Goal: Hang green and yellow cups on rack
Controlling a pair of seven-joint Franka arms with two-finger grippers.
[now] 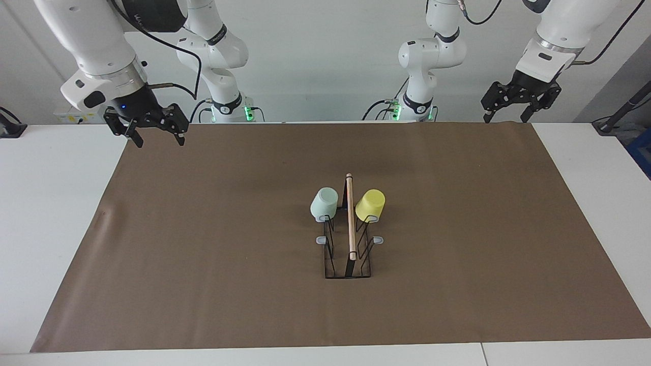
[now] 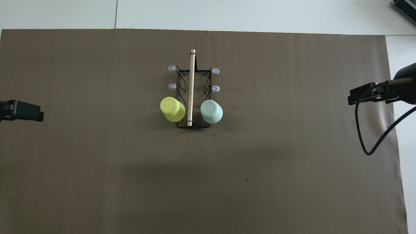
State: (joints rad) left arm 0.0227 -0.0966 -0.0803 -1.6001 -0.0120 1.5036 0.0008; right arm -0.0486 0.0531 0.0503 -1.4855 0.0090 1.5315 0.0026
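The green cup (image 1: 324, 204) (image 2: 211, 111) hangs upside down on a prong of the rack (image 1: 349, 254) (image 2: 192, 97), and the yellow cup (image 1: 370, 205) (image 2: 172, 109) hangs upside down on the prong just across the wooden rod (image 1: 350, 216) (image 2: 191, 87) from it. Both cups sit at the end of the rack that is nearer to the robots, the green one on the side toward the right arm's end of the table and the yellow one on the side toward the left arm's end. The yellow cup tips a little away from the rod and the green one towards it, each with its bottom pointing up. The other four prongs show their grey tips, two on each side, and carry no cup. The rack stands near the middle of a big brown mat (image 1: 203, 244) (image 2: 97, 162) that covers most of the white table (image 1: 51, 203) (image 2: 227, 13). The rod runs along the top of the rack, pointing from the robots outward. The right hand (image 1: 155, 138) (image 2: 364, 96) is up in the air over the edge of the mat at the right arm's end, well apart from the rack, and its two fingers are spread open with nothing between them. The left hand (image 1: 508, 116) (image 2: 21, 110) is up in the air over the mat's edge at the left arm's end, also well apart from the rack, and its fingers are spread open and hold nothing too. Neither hand touches a cup or the rack.
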